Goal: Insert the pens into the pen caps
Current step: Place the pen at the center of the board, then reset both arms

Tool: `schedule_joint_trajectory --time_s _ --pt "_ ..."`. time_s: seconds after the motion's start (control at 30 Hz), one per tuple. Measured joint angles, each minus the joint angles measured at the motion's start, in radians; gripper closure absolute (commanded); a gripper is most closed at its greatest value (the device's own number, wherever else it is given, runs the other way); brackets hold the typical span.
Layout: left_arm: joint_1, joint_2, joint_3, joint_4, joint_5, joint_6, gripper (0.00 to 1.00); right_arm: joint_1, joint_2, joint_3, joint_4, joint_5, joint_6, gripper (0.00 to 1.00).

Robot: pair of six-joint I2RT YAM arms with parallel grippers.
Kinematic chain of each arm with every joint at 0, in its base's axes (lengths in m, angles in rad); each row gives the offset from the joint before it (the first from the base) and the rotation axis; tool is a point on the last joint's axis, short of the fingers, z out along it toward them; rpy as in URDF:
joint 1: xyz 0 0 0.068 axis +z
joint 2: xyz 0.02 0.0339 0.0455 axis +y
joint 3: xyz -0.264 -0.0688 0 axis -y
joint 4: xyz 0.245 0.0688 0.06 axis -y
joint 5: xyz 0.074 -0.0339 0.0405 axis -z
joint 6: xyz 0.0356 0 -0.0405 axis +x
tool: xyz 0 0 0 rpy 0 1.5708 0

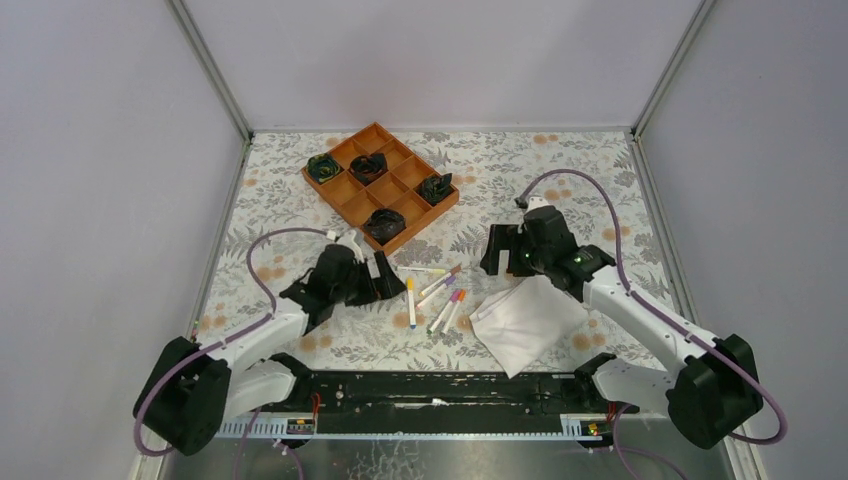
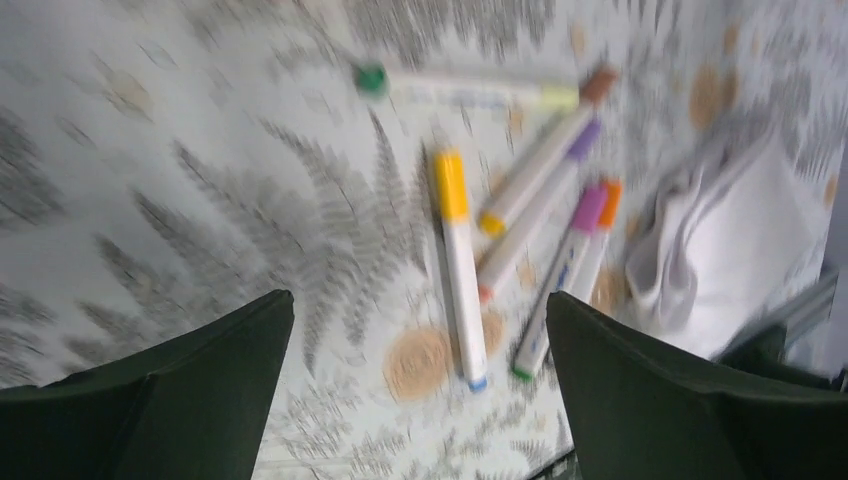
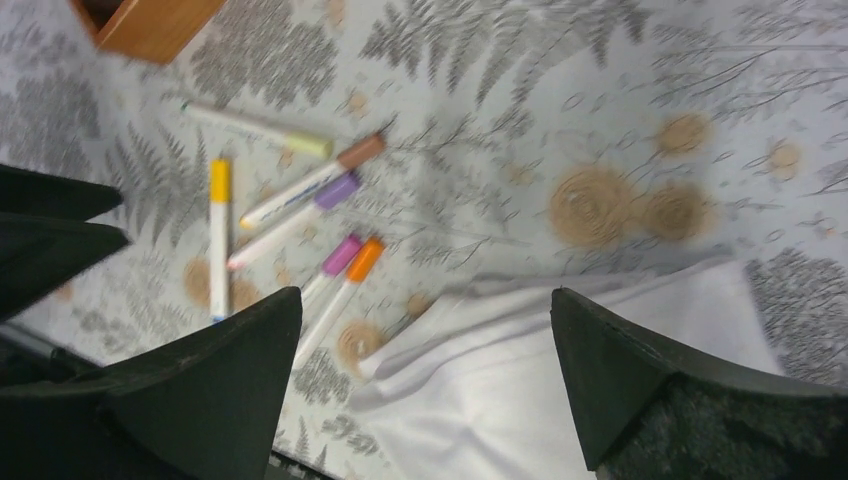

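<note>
Left end effector [image 2: 415, 300]: fingers spread wide apart, nothing between them, clear of the fern-patterned table [image 3: 520, 90].

Right end effector [image 3: 422, 295]: fingers likewise wide apart and holding nothing.

Six white-barrelled marker pens [image 3: 300, 192] lie loose on the table in a close cluster, just ahead of the left end effector and off to one side of the right one, between the two.

Short coloured plastic caps [image 3: 366, 257] appear seated on the pen ends. The left wrist view is blurred.

A folded white cloth [image 3: 560, 400] lies directly beneath the right end effector.

An orange wooden compartment tray [image 1: 352, 192] sits beyond both.
</note>
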Motion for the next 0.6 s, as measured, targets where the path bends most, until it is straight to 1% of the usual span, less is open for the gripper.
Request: schedule_joint_trajectory --time_s 0.03,0.07,0.1,0.23,0.33,0.4,0.5,0.6 --pt "0.042 0.021 0.020 0.006 0.005 0.017 0.04 -0.028 0.013 -0.002 0.016 -0.006 -0.010 0.01" --pt "0.059 0.040 0.044 0.012 0.018 0.035 0.04 -0.060 0.027 -0.005 0.036 -0.011 -0.020 0.01" --pt "0.134 0.054 0.061 0.020 0.026 0.049 0.04 -0.089 0.036 -0.008 0.053 -0.015 -0.030 0.01" --pt "0.350 0.093 0.135 0.081 0.073 0.098 0.04 -0.237 0.058 -0.031 0.132 -0.013 -0.069 0.01" --pt "0.521 0.090 0.140 0.177 0.088 0.101 0.03 -0.349 0.054 -0.058 0.217 0.008 -0.098 0.01" --pt "0.616 0.076 0.125 0.240 0.069 0.101 0.02 -0.395 0.037 -0.093 0.279 0.044 -0.117 0.01" --pt "0.684 0.027 0.079 0.297 -0.001 0.120 0.02 -0.429 -0.034 -0.190 0.380 0.119 -0.152 0.01" --pt "0.699 -0.045 -0.009 0.385 -0.093 0.164 0.02 -0.435 -0.115 -0.314 0.484 0.210 -0.196 0.01"
